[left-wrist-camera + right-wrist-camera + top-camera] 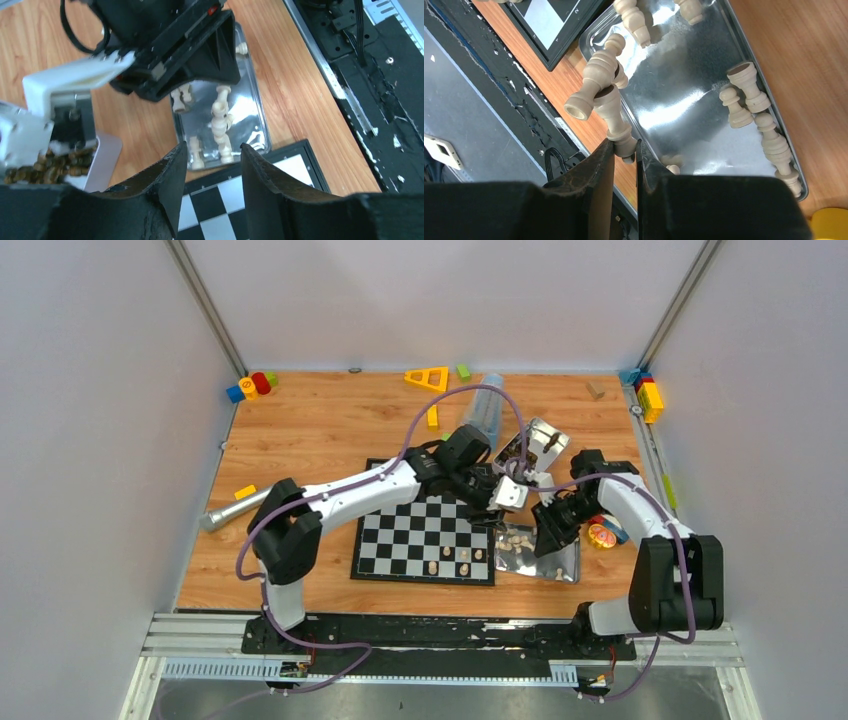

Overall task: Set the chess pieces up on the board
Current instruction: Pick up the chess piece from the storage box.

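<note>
Chessmen look light, stiff and slippery: my right gripper pinches one pale cream piece by its narrow head above the shiny metal tray right of the checkered board, left gripper spread, empty.

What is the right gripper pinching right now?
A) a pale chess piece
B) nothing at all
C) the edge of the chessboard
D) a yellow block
A: in the right wrist view, the right gripper is shut on a pale chess piece, holding it tilted over the shiny metal tray where other pieces lie.
</note>
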Robot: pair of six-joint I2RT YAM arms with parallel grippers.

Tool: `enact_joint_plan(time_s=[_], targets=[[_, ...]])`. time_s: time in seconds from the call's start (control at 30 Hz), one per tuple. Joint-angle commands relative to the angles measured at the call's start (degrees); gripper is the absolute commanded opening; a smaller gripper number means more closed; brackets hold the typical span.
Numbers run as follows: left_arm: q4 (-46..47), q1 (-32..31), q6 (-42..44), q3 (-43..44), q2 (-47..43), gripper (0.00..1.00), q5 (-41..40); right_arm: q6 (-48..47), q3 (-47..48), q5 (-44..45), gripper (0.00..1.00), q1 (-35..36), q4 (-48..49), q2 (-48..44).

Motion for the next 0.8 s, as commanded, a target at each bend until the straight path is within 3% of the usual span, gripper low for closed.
enact_joint_plan(time_s=[0.0, 0.77], targets=[[-3.7, -3.3, 2.1, 7.0, 4.9, 0.51, -0.9, -2.5, 0.1, -3.0, 0.0, -1.6, -0.1, 0.9], [-4.0, -7.0, 5.7, 13.8, 16.1, 0.54, -6.3, -3.2, 0.3, -3.6, 0.0, -4.6, -0.8, 2.4]])
